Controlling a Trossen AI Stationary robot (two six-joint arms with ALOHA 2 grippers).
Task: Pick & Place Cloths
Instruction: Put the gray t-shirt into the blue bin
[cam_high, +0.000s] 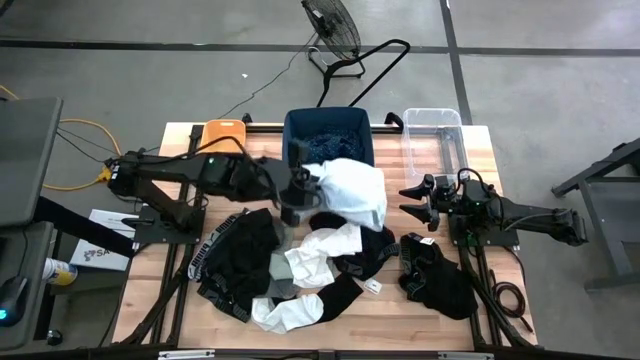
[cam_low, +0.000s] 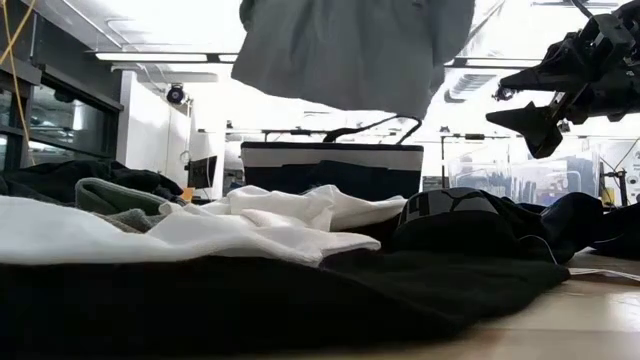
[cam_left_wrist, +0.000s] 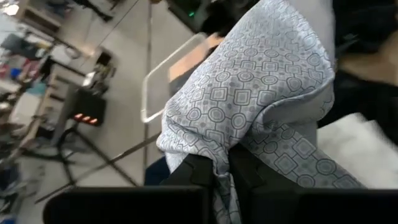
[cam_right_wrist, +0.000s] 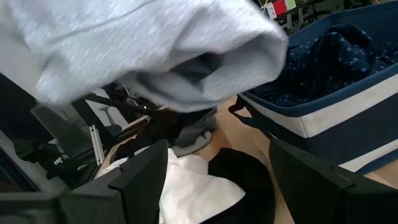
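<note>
A pale patterned cloth (cam_high: 352, 192) is pinched by the left gripper (cam_high: 297, 190) beside the navy bin (cam_high: 329, 135), apparently part-filled; the right gripper (cam_high: 418, 202) is spread; several cloths (cam_high: 290, 275) are left on the desk (cam_high: 180, 140).

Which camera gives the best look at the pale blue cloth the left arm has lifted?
The high view: the whole pale blue cloth shows, hanging from the left gripper beside the navy bin. The left wrist view shows only its printed pattern close up, the low view its underside, the right wrist view a rolled edge.
</note>
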